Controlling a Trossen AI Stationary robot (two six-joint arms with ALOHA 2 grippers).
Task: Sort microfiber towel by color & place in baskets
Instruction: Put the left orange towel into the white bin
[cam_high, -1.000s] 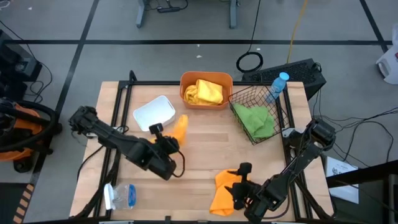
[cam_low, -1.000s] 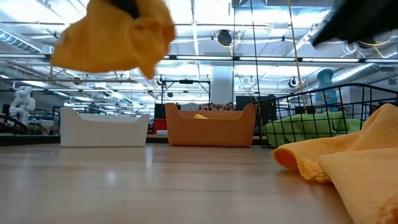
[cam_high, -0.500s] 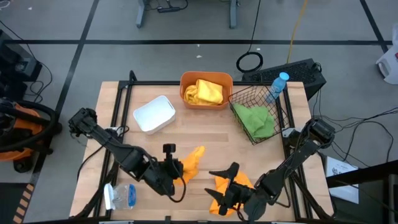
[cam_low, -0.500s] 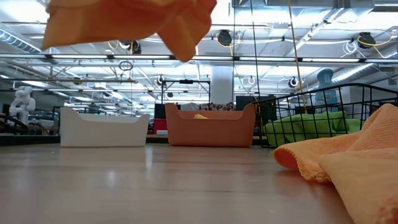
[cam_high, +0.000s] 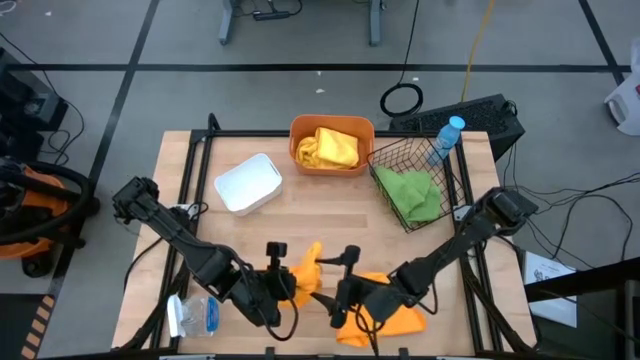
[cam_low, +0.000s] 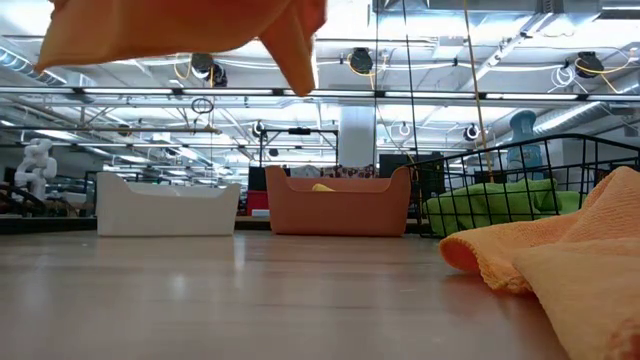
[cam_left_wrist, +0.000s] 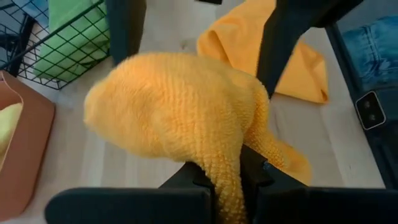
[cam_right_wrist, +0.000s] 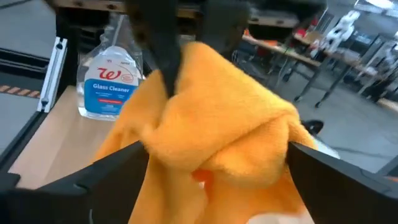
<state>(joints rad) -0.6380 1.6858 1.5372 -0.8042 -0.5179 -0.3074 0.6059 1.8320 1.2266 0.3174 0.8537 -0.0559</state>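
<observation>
Three containers stand along the far side of the worktop (cam_high: 300, 230). The orange tub (cam_high: 331, 146) in the middle holds a crumpled yellow towel (cam_high: 328, 148). Just beside it, toward the right arm's side, the black wire basket (cam_high: 415, 185) holds a green towel (cam_high: 413, 195), and a blue-capped bottle (cam_high: 447, 137) stands at its far corner. The white tray (cam_high: 247, 183) sits on the other side of the tub; nothing shows inside it from above.

At the near edge, the left tool (cam_high: 281, 283) is clenched on an orange towel (cam_high: 305, 270), held up clear of the wood. The right tool (cam_high: 344, 293) sits close against that same cloth with its fingers spread to either side of it, and a second orange towel (cam_high: 385, 312) lies bunched on the worktop under the right arm. A glass cleaner bottle (cam_high: 196, 315) stands near the left corner.
</observation>
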